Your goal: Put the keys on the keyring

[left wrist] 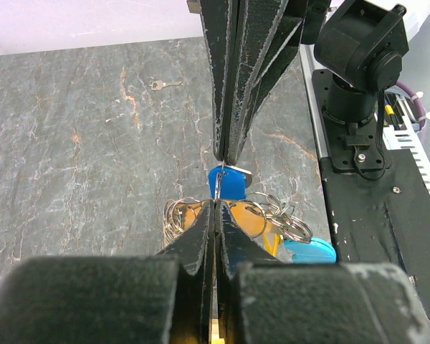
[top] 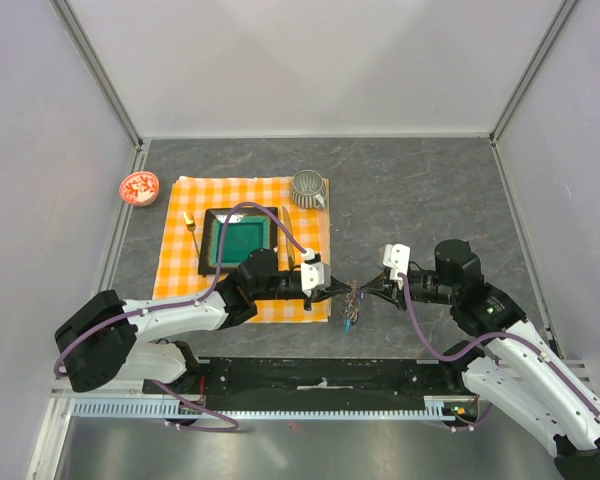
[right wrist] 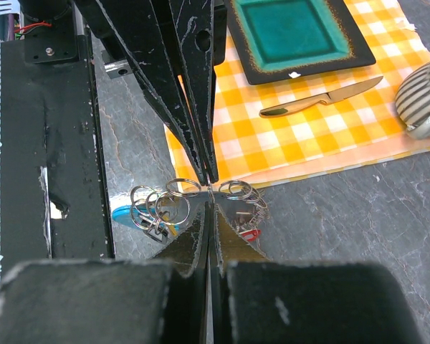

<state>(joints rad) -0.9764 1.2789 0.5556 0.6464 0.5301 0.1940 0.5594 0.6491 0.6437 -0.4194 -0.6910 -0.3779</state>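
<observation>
The left gripper (top: 330, 291) and the right gripper (top: 373, 291) meet tip to tip well above the grey stone table (top: 430, 200), just off the right edge of the orange checked cloth (top: 180, 270). Both are clenched, their jaws pressed flat together. Between the two sets of tips hangs the keyring (top: 353, 296), a tangled bunch of thin wire loops. In the left wrist view a strand of wire runs from one pair of tips to the other, so each gripper seems to pinch the same loop.

A key with a blue head (left wrist: 229, 184) hangs right under the meeting tips. A flat cyan tag (left wrist: 312, 251) hangs at the side of the bunch nearest the arm bases, and a small red piece (right wrist: 249, 233) shows at the other side. The rest of the bunch is too tangled to sort out. One small loose key (left wrist: 162, 84) lies alone on the stone, well apart from the bunch.

On the cloth sit a dark plate with a green middle (top: 242, 238) and a knife (right wrist: 319, 100) beside it, with a ribbed grey cup (top: 308, 187) at the far right corner
</observation>
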